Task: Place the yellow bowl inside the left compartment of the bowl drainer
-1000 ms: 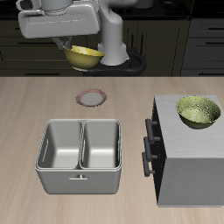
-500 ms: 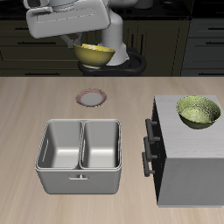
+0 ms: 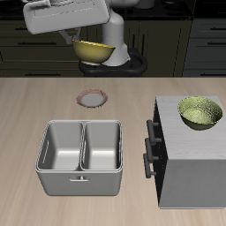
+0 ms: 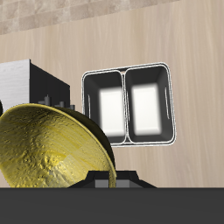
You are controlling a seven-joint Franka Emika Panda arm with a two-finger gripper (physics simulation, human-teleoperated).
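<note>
The yellow bowl (image 3: 92, 50) hangs high above the table's back edge, tilted, with my gripper (image 3: 76, 39) shut on its rim. In the wrist view the yellow bowl (image 4: 48, 153) fills the near field, with a dark finger (image 4: 112, 180) at its rim. Well below and nearer the table's front stands the bowl drainer (image 3: 79, 181), a grey metal tub with two wells. Its left compartment (image 3: 62, 146) holds nothing. The wrist view shows the bowl drainer (image 4: 129, 68) from above, far off, and its left compartment (image 4: 149, 101) is bare there too.
A big grey box (image 3: 190, 172) with dark handles stands beside the drainer, and a larger greenish-yellow bowl (image 3: 200, 113) rests on top of it. A small pinkish plate (image 3: 93, 96) lies on the table behind the drainer. Dark cabinets line the back.
The gripper has risen with the yellow bowl and shifted slightly sideways toward the box's side. Drainer, box and plate have not moved.
</note>
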